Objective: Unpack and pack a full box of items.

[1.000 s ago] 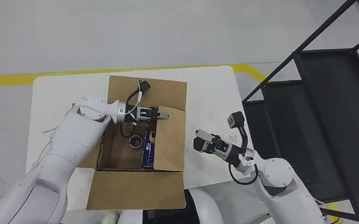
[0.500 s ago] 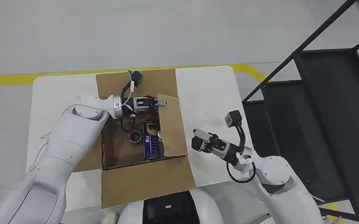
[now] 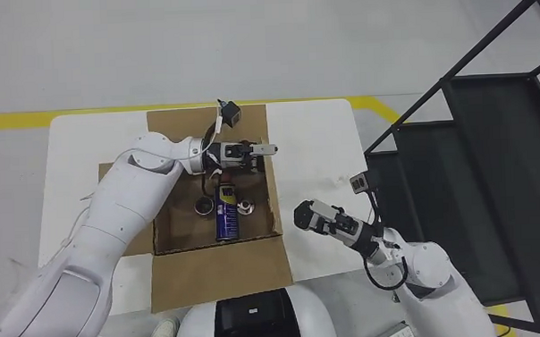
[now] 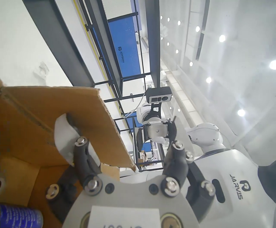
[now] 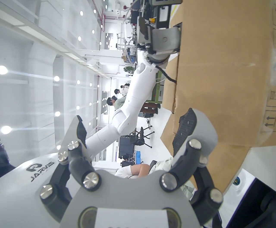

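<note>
An open cardboard box sits mid-table, holding a blue spray can, a metal ring and a small silver item. My left gripper is at the top of the box's right flap, which stands upright. In the left wrist view this gripper is open, with the flap's edge reaching between its fingers and one pad against the cardboard. My right gripper hovers open just right of the box, and the right wrist view shows it facing the box's outer wall.
The box's other flaps lie spread out on the white table. A black metal stair frame stands to the right of the table. Bare tabletop lies right of the box, around my right gripper.
The right flap, folded over the box a second ago, now stands upright, uncovering the contents. My left gripper swung right with it. My right gripper has shifted only slightly.
</note>
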{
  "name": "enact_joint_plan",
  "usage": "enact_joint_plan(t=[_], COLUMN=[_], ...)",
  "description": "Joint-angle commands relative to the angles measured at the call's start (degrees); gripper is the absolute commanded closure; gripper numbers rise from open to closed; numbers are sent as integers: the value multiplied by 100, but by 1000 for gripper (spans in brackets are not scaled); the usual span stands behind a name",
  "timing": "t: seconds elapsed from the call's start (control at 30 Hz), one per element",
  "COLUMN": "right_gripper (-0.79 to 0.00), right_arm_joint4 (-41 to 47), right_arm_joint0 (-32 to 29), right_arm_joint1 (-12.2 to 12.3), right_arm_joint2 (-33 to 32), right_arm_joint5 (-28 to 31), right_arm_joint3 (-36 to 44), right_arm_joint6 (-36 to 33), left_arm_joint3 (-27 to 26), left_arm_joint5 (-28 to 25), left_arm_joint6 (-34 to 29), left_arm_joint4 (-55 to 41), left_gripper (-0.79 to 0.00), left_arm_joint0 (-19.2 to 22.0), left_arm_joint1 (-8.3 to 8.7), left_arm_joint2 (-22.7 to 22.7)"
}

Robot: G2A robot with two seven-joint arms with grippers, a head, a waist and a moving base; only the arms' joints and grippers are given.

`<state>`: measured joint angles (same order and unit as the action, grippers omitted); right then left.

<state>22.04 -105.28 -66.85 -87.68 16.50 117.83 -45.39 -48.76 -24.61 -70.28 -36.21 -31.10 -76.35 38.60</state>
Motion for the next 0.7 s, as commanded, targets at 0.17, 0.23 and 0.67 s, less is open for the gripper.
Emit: enact_joint_plan(t=[0.17, 0.23, 0.67], right_gripper=[-785, -785, -785], right_arm_joint4=[387, 380, -113], right_arm_joint0=[-93, -39, 655], right_arm_joint1=[53, 60, 56], right_arm_joint2=[-92, -38, 441], right_arm_joint5=[218, 158, -627], right_arm_joint3=[26, -13, -847], right_arm_joint6=[-673, -711, -71], left_arm_joint3=[435, 612, 1652], left_arm_joint5=[115, 107, -660], left_arm_joint6=[-357, -457, -280], left_arm_joint4=[-769, -910, -610], left_gripper=[-785, -785, -785], left_arm_joint0=[164, 232, 726], left_arm_joint1=[-385, -494, -786], left_arm_joint2=[-225, -280, -232])
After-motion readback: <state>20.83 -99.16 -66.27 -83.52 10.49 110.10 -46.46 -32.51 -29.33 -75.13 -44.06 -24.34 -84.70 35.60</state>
